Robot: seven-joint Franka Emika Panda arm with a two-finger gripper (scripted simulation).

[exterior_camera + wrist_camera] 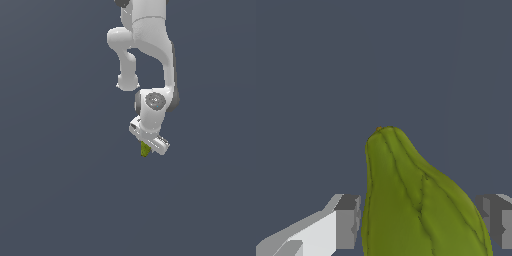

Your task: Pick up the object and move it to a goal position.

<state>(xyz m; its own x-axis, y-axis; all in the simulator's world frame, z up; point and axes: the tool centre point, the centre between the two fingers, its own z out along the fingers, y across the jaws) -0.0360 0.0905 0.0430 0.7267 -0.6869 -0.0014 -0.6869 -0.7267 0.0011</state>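
Between the fingers [348, 221] — the object [418, 205], gripped on both sides.

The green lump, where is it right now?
In the exterior view the green lump sits just right of centre, between the fingers of the gripper under the arm.

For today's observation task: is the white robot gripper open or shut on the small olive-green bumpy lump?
Shut on the olive-green lump: the gripper has a finger on each side.
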